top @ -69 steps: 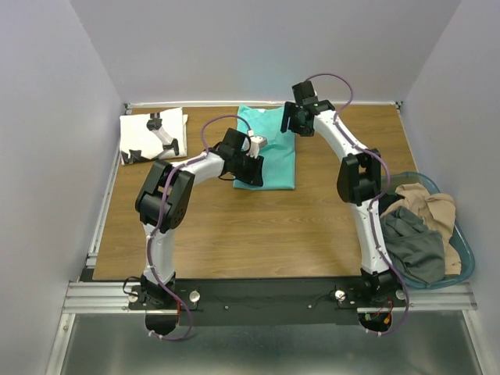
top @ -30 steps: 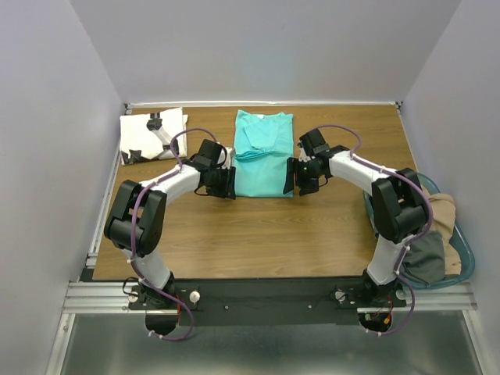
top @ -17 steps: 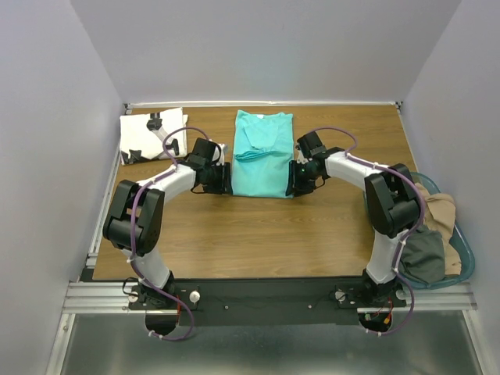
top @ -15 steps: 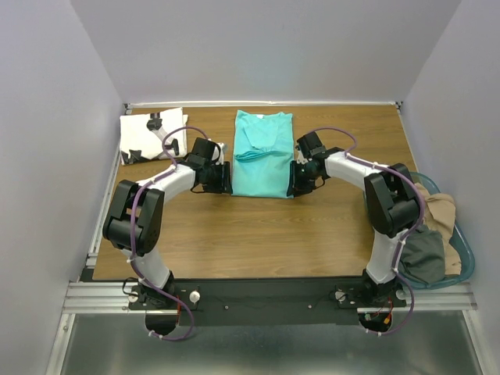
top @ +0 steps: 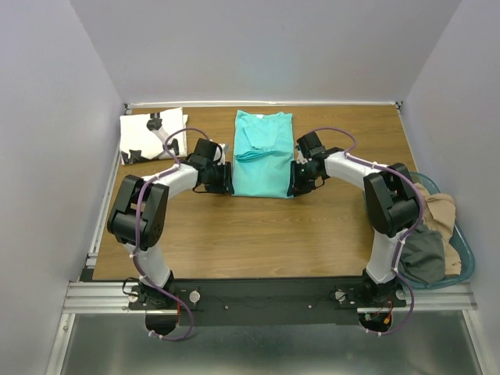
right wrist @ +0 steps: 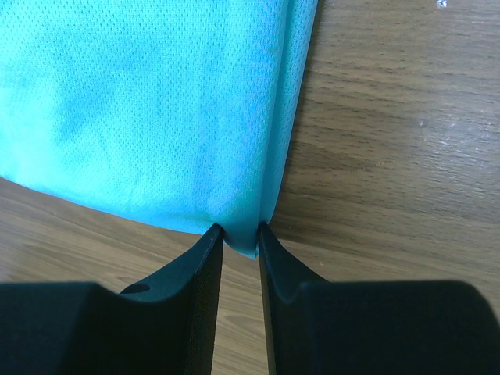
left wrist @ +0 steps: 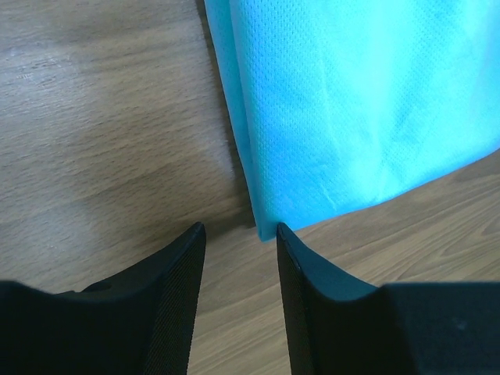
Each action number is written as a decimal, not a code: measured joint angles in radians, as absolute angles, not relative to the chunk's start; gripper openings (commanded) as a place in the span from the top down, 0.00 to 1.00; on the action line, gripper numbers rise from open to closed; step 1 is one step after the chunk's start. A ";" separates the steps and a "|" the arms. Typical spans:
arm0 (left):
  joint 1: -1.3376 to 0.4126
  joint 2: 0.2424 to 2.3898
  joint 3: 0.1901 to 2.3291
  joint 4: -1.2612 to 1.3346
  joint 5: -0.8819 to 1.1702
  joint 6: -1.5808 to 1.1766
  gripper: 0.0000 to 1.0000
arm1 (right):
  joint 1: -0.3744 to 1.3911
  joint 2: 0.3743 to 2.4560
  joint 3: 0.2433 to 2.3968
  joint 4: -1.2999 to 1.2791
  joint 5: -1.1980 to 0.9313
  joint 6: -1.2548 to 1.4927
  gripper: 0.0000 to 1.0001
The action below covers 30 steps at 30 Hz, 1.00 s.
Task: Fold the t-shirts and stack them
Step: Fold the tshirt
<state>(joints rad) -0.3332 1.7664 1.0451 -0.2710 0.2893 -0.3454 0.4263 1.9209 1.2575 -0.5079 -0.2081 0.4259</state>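
Two robot arms bracket the turquoise t-shirt (top: 264, 156), which lies folded lengthwise at the far middle of the wooden table (top: 258, 234), each arm at one near corner of its hem. The left gripper (left wrist: 238, 230) stands released, bare wood between its fingers and the cloth's corner just at its mouth. The right gripper (right wrist: 241, 229) is drawn narrow around the opposite corner, though the views do not settle whether it bites. The white t-shirt (top: 141, 129) sits folded at the far left, well apart. The next fold likely calls for both corners caught through every layer, then lifted level and together so the hem lands square on the collar end. No brand, label or legible writing shows; the white shirt's black marks cannot be read.
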 measured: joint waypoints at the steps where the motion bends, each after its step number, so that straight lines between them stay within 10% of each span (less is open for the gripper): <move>1: -0.333 1.774 1.045 -0.267 0.293 -0.346 0.51 | 0.426 1.921 1.258 -0.508 -0.208 0.426 0.69; 14: -0.333 1.805 1.051 -0.217 0.364 -0.345 0.64 | 0.426 1.926 1.263 -0.508 -0.208 0.434 0.73; 20: -0.333 1.808 1.031 -0.201 0.389 -0.333 1.00 | 0.426 1.929 1.264 -0.508 -0.207 0.447 0.87; 30: -0.333 1.774 1.019 -0.247 0.412 -0.329 1.00 | 0.426 1.907 1.264 -0.532 -0.200 0.466 1.00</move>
